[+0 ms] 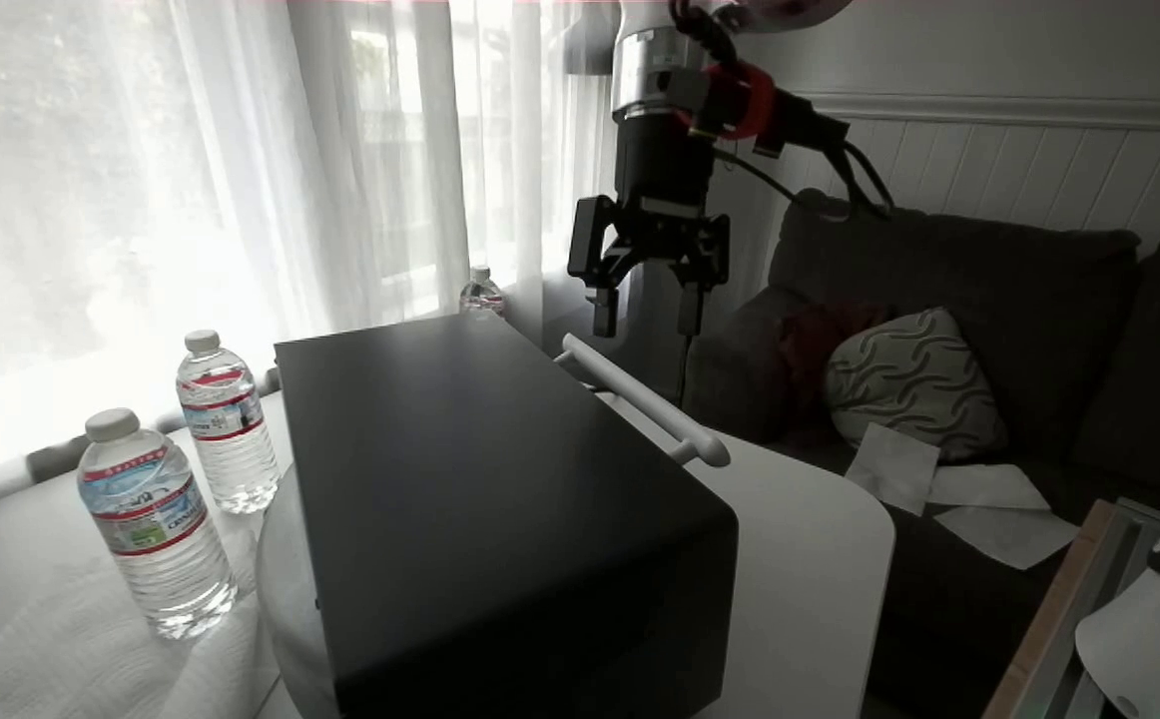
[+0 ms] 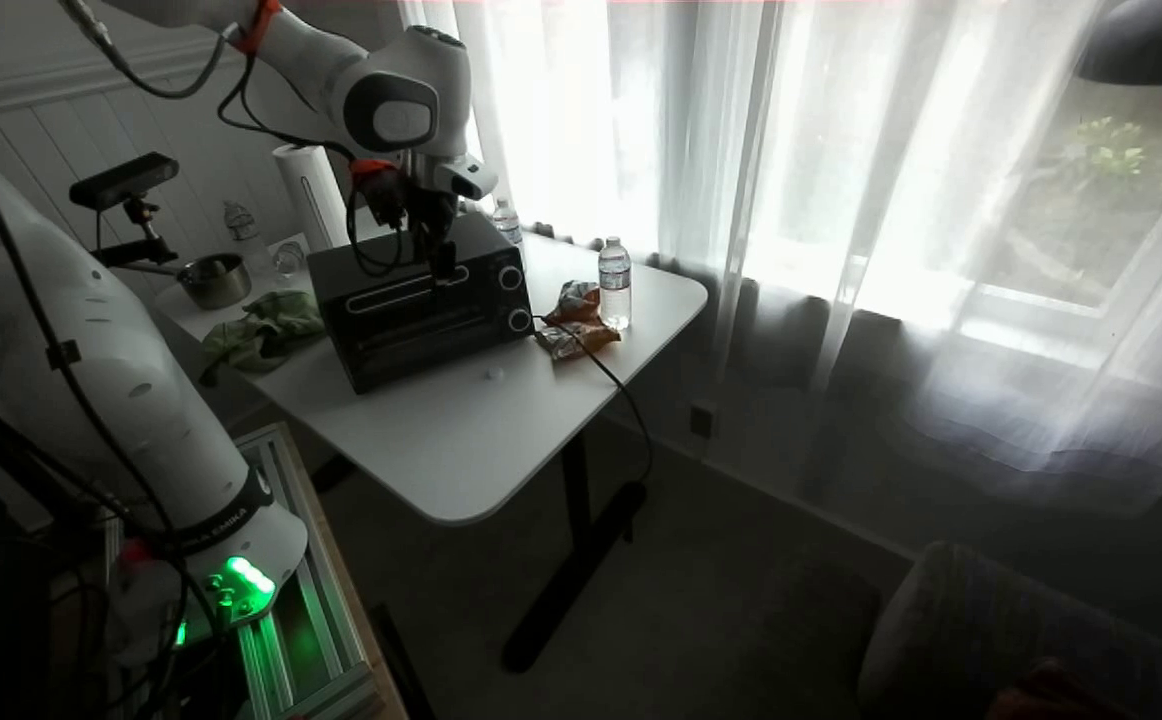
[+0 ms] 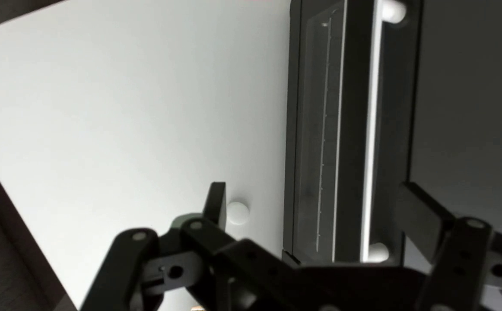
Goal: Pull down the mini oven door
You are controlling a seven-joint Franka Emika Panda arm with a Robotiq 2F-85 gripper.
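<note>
Not pulled down yet, likely at approach: with end effector [image 1: 647,318] spread wide, holding nothing, poised above bar handle [image 3: 371,142] without evident contact.
On to mini oven door [image 3: 352,129]: looks shut and upright, on front of mini oven [image 1: 510,499], set back on the surface [image 2: 441,450] from near rounded corner in an exterior view. Done, judging by pose: lining up only. Left to do: hook or grasp handle, swing door down and out. Facing the end edge between two rounded corners, somewhat skewed to it, with long axis level, parallel to handle. Farther: water bottle [image 2: 617,285], near far rounded corner of surface.
</note>
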